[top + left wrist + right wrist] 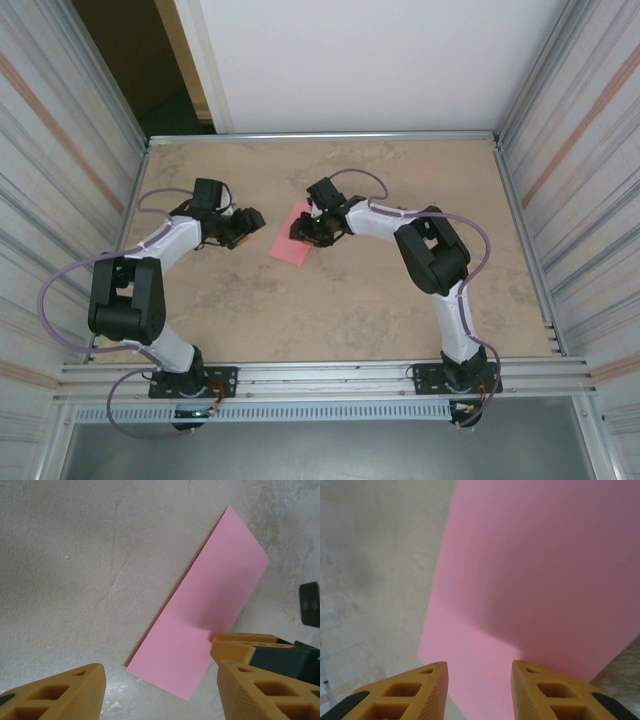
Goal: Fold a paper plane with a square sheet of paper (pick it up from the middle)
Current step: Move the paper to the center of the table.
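Observation:
The square sheet of paper [288,245] is pink and lies flat on the table as a long oblong [200,615]. A paper plane is out of view. My right gripper [304,234] hovers low over the sheet's right edge, open, with the pink sheet [530,570] showing in the gap between its fingers [480,680]. One of its tan fingertips [240,647] rests by the sheet's long edge in the left wrist view. My left gripper [250,222] is just left of the sheet, open and empty [160,695], and the sheet's near corner lies ahead of it.
The beige marbled table [330,310] has a metal rail along the near edge [330,378]. Corrugated walls [60,180] close in both sides, and a white panel [370,60] stands at the back. A dark part of the right arm [310,603] shows beside the sheet.

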